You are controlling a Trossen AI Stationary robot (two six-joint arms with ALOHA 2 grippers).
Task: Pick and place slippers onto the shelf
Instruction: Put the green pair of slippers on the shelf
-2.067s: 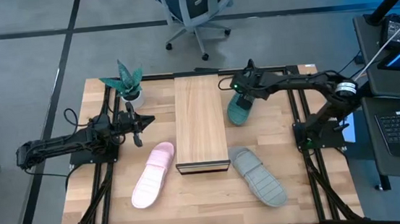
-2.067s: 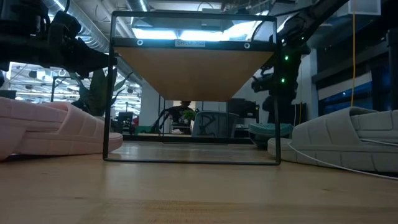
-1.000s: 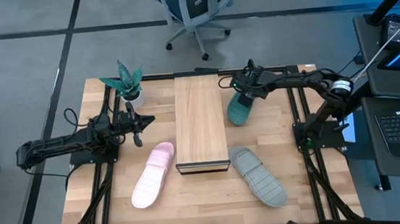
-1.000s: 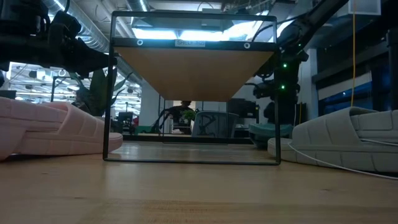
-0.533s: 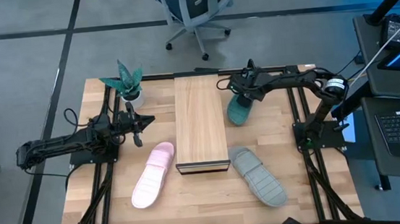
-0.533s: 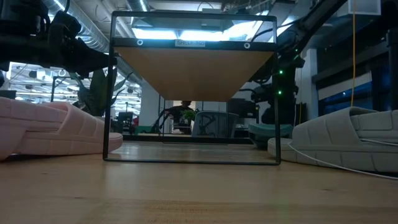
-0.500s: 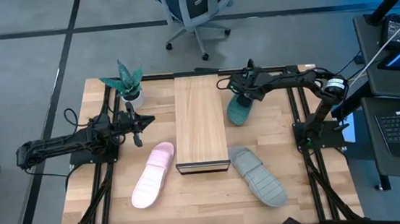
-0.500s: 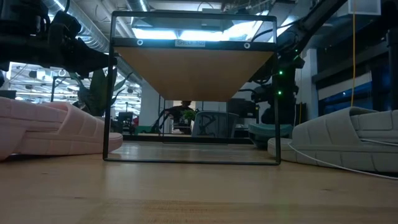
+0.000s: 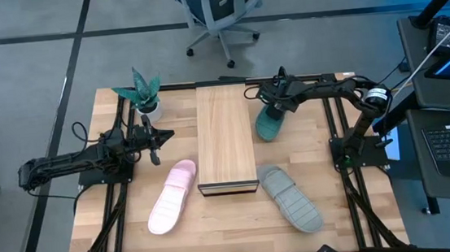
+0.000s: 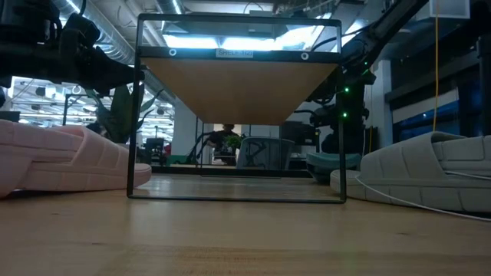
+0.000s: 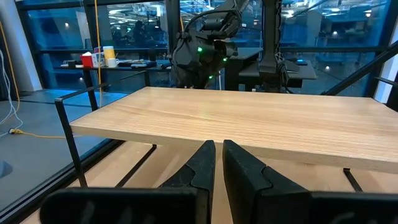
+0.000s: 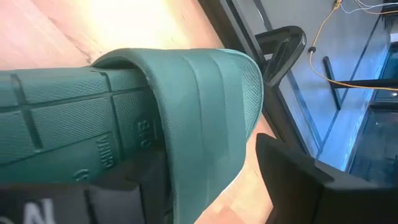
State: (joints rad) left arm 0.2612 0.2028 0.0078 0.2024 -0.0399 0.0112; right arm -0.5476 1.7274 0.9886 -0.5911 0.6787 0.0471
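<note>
The teal slipper (image 9: pixel 269 124) lies on the table right of the shelf (image 9: pixel 225 134), near the far edge; the low view shows the teal slipper (image 10: pixel 335 159) behind the shelf's frame. My right gripper (image 9: pixel 276 108) is over its far end, open, fingers either side of the strap. The pink slipper (image 9: pixel 172 196) lies sole-down left of the shelf. Sole-down to the shelf's right and nearer me is the grey slipper (image 9: pixel 291 198). Nothing lies on the shelf's top. My left gripper (image 9: pixel 164 135) waits shut, left of the shelf. My right gripper (image 12: pixel 211 149) straddles the teal slipper's strap (image 12: pixel 211 93) at the far end. One finger (image 12: pixel 143 186) sits at the strap's opening and the other finger (image 12: pixel 292 180) stands outside with wood showing between. Whether either finger touches the strap, I cannot tell.
A small potted plant (image 9: pixel 144 92) stands at the table's far left corner, close to my left arm. Black frame rails (image 9: pixel 335 124) run along both sides of the table. An office chair (image 9: pixel 219 8) is beyond the far edge.
My right gripper has sunk a little toward the teal slipper; its green lights sit lower in the low view. The slippers and the shelf have stayed where they were.
</note>
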